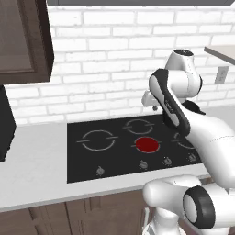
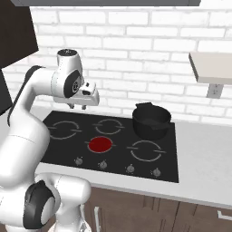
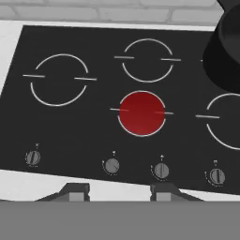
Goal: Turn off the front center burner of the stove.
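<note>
Because the front center burner [image 3: 141, 113] glows solid red at the middle of the hand view, just below the upper center ring, it reads as the one zone that is lit on the stove [image 3: 70, 126]. In the left base view it sits right of center, and in the right base view left of center. The gripper [image 2: 78, 107] hangs high above the cooktop's front center edge, in the upper left of the right base view, placed, I judge, to survey the knob row before descending. Its finger tips [image 3: 75, 191] stand well apart at the bottom of the hand view, released and holding nothing. Four knobs line the lower part of that view. The second knob [image 3: 111, 165] looks rotated differently from its neighbours (probably the burner's control). A black pot [image 2: 151, 120] rests on the rear right zone, clear of the approach.
</note>
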